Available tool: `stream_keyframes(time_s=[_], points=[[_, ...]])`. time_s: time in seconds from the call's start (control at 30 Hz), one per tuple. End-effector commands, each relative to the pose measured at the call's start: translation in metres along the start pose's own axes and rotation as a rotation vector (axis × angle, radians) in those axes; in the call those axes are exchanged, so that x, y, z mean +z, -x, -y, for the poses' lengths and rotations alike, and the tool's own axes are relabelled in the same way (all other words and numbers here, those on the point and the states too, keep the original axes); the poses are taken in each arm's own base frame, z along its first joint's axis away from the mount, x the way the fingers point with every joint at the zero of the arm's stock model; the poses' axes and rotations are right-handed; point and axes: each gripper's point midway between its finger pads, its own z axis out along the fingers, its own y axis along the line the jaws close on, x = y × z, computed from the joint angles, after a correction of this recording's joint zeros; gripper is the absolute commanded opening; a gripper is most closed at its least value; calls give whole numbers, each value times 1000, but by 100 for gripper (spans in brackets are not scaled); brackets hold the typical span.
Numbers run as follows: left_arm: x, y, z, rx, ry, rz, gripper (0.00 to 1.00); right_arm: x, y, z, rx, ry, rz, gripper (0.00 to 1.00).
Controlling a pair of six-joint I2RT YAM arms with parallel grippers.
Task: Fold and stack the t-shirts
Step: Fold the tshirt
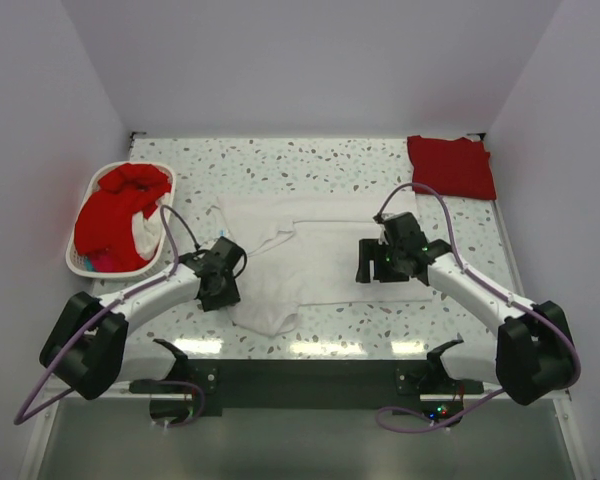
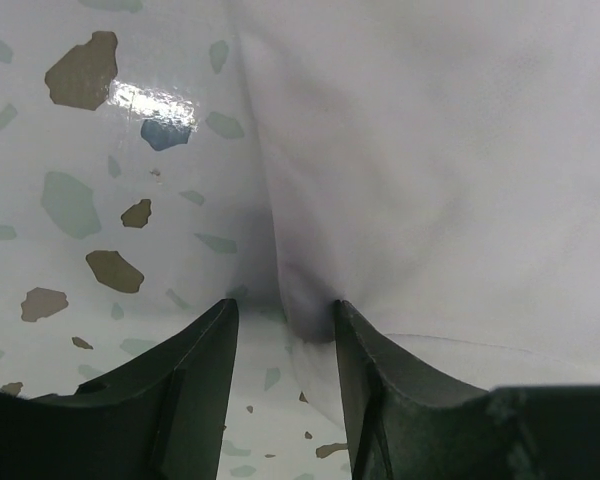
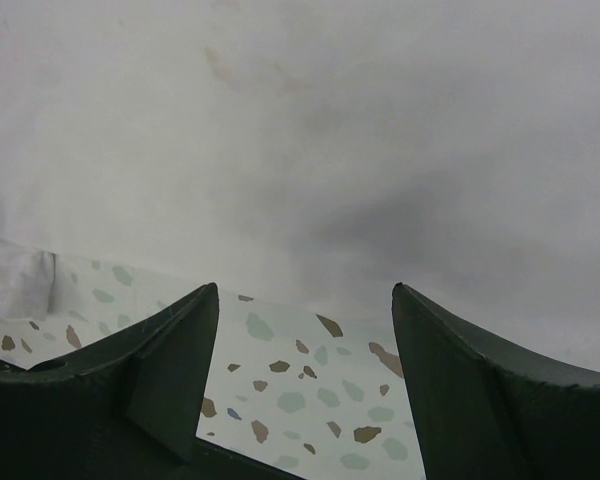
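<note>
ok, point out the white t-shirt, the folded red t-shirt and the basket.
white t-shirt (image 1: pixel 320 258): top external view, flat middle of its body.
folded red t-shirt (image 1: pixel 452 165): top external view, centre of the fold.
basket (image 1: pixel 108 272): top external view, near side of its rim.

Your white t-shirt (image 1: pixel 315 250) lies rumpled right of the basket (image 1: pixel 90 185), red t-shirts (image 1: pixel 115 212) heaped inside, a folded red t-shirt (image 1: pixel 451 165) far right.

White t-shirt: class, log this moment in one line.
white t-shirt spread on table | left gripper straddling its edge | right gripper open over it
</note>
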Motion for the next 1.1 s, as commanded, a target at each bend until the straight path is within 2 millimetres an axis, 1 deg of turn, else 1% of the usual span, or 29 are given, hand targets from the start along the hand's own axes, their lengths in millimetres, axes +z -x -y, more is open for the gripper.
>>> stream_keyframes(time_s=[0.0, 0.07, 0.17, 0.2, 0.27, 0.3, 0.33, 0.37, 0.4, 0.43, 0.5, 0.53, 0.57, 0.6, 0.63, 0.67, 0.73, 0.77, 0.83, 0.97, 1.03, 1.07], points=[[5, -5, -3, -36, 31, -8, 48, -3, 7, -6, -1, 31, 44, 74], [7, -5, -5, -42, 41, -2, 45, -4, 6, -4, -8, 23, 48, 74], [10, -9, -6, -47, 38, -13, 37, -5, 2, -1, -10, 8, 41, 74], [11, -11, -6, -48, 36, -16, 33, -6, 2, 2, -9, -4, 40, 74], [11, -12, -7, -47, 38, -17, 28, -8, 0, 8, -7, -38, 36, 74], [11, -11, -8, -45, 44, -15, 22, -12, 2, 14, -7, -74, 50, 74], [10, -10, -8, -45, 44, -13, 19, -14, 5, 15, -3, -83, 66, 74], [9, -10, -9, -43, 49, -9, 9, -17, 2, 20, 1, -110, 63, 74], [8, -9, -10, -42, 55, -8, 3, -20, 2, 25, 6, -138, 67, 74], [7, -7, -11, -46, 61, 1, 0, -25, -1, 34, 23, -192, 57, 74], [5, -5, -13, -45, 68, 13, 0, -28, -6, 44, 43, -256, 35, 74], [4, -5, -14, -47, 71, 15, 0, -31, -13, 50, 65, -291, 7, 74], [3, -4, -14, -52, 69, 21, 0, -34, -14, 59, 76, -345, 11, 74], [1, -3, -14, -56, 57, 30, 0, -36, -18, 64, 93, -375, 0, 75], [0, -3, -14, -58, 51, 35, 0, -40, -25, 71, 122, -413, -19, 74], [-1, -2, -13, -65, 44, 41, 0, -42, -25, 79, 150, -445, -15, 75], [-4, -1, -14, -69, 33, 54, 0, -46, -28, 85, 210, -464, -22, 76], [-5, 0, -14, -69, 31, 59, 0, -49, -27, 92, 264, -476, -19, 76], [-9, 2, -15, -76, 26, 75, 0, -50, -32, 100, 329, -494, -32, 76], [-12, 5, -12, -92, -10, 98, 0, -57, -34, 129, 463, -580, -34, 74], [-14, 5, -10, -100, -35, 108, 0, -54, -37, 132, 527, -551, -36, 73], [-15, 6, -9, -104, -44, 114, 0, -54, -37, 137, 568, -554, -27, 72]])
